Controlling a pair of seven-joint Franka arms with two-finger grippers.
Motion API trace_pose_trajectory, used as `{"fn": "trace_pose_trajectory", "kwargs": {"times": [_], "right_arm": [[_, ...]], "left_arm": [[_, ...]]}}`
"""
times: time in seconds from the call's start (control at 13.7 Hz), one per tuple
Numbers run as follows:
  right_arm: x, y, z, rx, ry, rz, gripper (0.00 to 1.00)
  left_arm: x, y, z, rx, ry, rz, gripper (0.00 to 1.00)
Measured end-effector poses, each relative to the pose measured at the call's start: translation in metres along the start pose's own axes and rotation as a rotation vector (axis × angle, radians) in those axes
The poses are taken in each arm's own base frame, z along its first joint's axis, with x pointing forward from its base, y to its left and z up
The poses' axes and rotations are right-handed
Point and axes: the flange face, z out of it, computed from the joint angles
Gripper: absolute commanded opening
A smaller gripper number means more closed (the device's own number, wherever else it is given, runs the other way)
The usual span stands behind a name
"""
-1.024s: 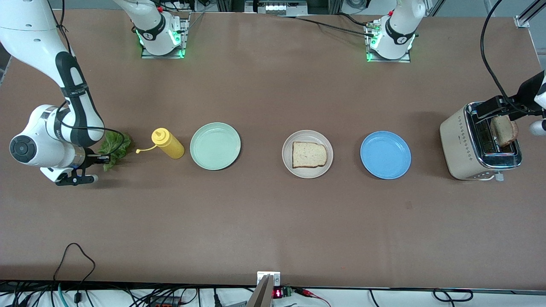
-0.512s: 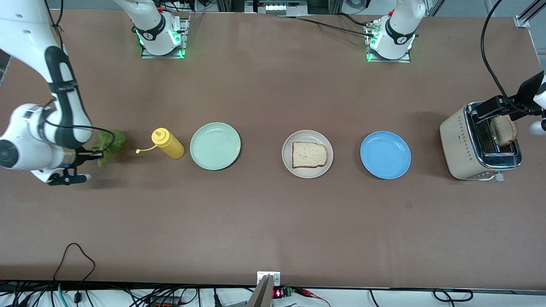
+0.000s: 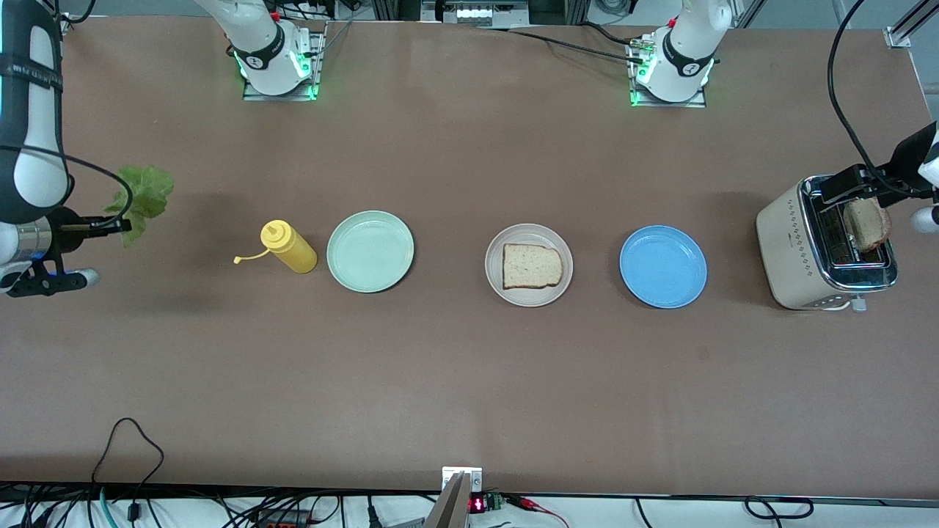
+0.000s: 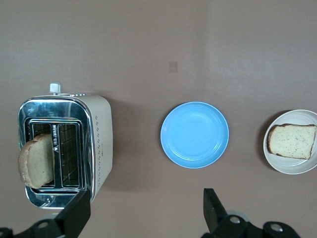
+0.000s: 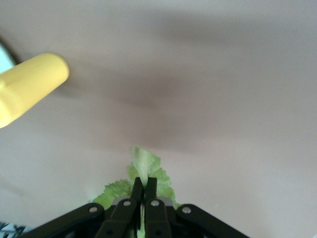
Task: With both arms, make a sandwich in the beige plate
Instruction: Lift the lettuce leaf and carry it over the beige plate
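A bread slice (image 3: 532, 265) lies flat on the beige plate (image 3: 495, 265) in the middle of the table; the left wrist view shows that slice (image 4: 292, 141) on the plate (image 4: 290, 167) too. My right gripper (image 3: 121, 226) is shut on the ruffled green lettuce leaf (image 3: 143, 194), which hangs in the air over the table's right-arm end. In the right wrist view the leaf (image 5: 143, 161) sticks out past the pinched gripper (image 5: 144, 182). My left gripper (image 3: 851, 187) hovers open above the toaster, its fingers spread wide and empty (image 4: 143, 213). A second slice (image 3: 867, 224) stands in a toaster slot (image 4: 37, 161).
A yellow squeeze bottle (image 3: 288, 247) lies beside a mint-green plate (image 3: 370, 251). A blue plate (image 3: 663, 266) sits between the beige plate and the cream toaster (image 3: 796, 249) at the left arm's end. Cables hang near the front edge.
The right gripper has lifted the lettuce off the table and carried it up and away from the bottle. The left arm has stayed still over the toaster.
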Motion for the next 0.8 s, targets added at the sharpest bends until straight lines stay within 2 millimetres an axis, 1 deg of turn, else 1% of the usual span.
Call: {"fn": "trace_pose_trajectory", "kwargs": {"times": [0.15, 0.29, 0.37, 0.44, 0.58, 0.66, 0.8], "right_arm": [[-0.006, -0.043, -0.023, -0.006, -0.025, 0.038, 0.0], [-0.012, -0.094, -0.048, 0.045, -0.016, 0.09, 0.0], [-0.015, -0.12, -0.058, 0.086, -0.008, 0.132, 0.0], [-0.016, -0.146, -0.064, 0.119, -0.006, 0.184, 0.0], [-0.012, -0.215, -0.062, 0.151, -0.007, 0.303, 0.0], [-0.007, -0.256, -0.058, 0.165, 0.01, 0.363, 0.0], [0.005, -0.344, -0.038, 0.187, 0.047, 0.468, 0.0]], "left_arm": [[0.0, -0.001, 0.0, 0.0, 0.001, -0.001, 1.0], [0.0, -0.001, 0.0, 0.0, 0.001, -0.002, 1.0], [0.0, -0.001, 0.0, 0.0, 0.001, -0.002, 1.0], [0.0, -0.002, 0.0, 0.0, 0.001, -0.003, 1.0], [0.0, -0.003, 0.0, 0.001, 0.001, -0.005, 1.0], [0.0, -0.003, 0.0, 0.001, 0.001, -0.006, 1.0], [0.0, -0.004, 0.0, 0.001, 0.002, -0.007, 1.0]]}}
